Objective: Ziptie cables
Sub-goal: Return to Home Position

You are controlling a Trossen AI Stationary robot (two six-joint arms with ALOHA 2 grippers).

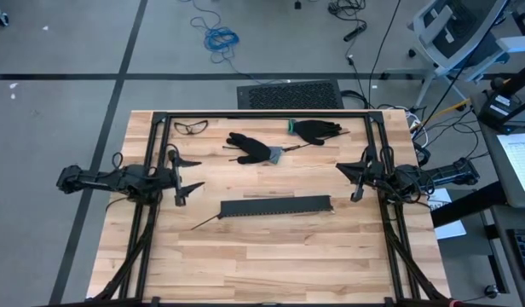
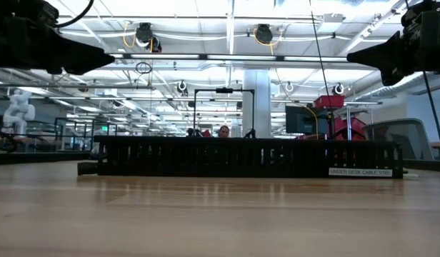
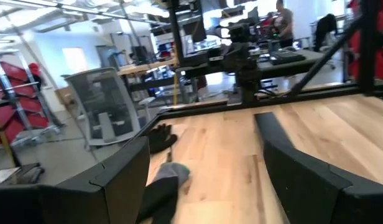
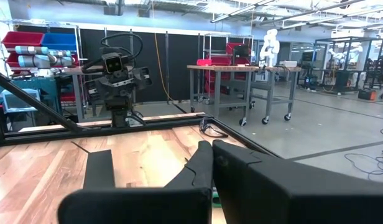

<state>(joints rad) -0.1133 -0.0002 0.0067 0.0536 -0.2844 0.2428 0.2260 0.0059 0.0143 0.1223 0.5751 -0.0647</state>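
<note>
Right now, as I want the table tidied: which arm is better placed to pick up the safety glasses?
Left, probably. The safety glasses lie on its side of the table, near the open left gripper; the right gripper sits across the table.

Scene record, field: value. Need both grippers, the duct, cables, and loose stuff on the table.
left gripper: open, empty, raised at the table's left side
right gripper: open, empty, raised at the table's right side
cable duct: lying flat at table centre, between the arms, top looks closed
cables: around the arms and on the floor
black glove: beyond the duct, mid-table
second black glove: by the back rail
safety glasses: by the back rail, left side
</note>
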